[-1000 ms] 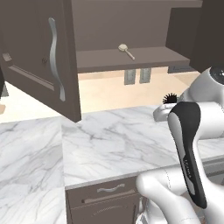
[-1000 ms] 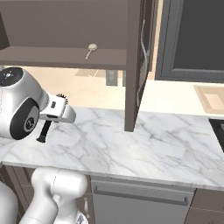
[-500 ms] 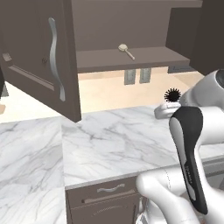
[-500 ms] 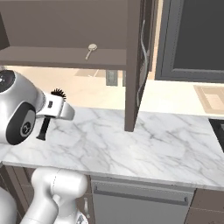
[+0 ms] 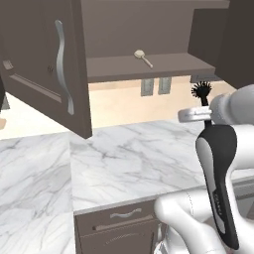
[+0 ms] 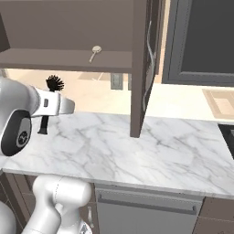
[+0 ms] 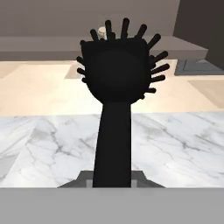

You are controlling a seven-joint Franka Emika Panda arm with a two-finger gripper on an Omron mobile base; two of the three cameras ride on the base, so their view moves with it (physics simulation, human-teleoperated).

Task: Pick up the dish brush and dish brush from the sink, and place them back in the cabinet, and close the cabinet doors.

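Cream brush already on cabinet shelf. Gripper clamped on black brush, above counter; left: shelving it, closing doors.

tabletop: glossy veined white marble | black dish brush: matt, bristly | cabinet doors: matt grey-brown, silver metal handles

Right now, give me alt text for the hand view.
A black dish brush stands upright in the shut jaws, bristly head up. Behind it lie a marble counter and the cabinet shelf with the cream brush.
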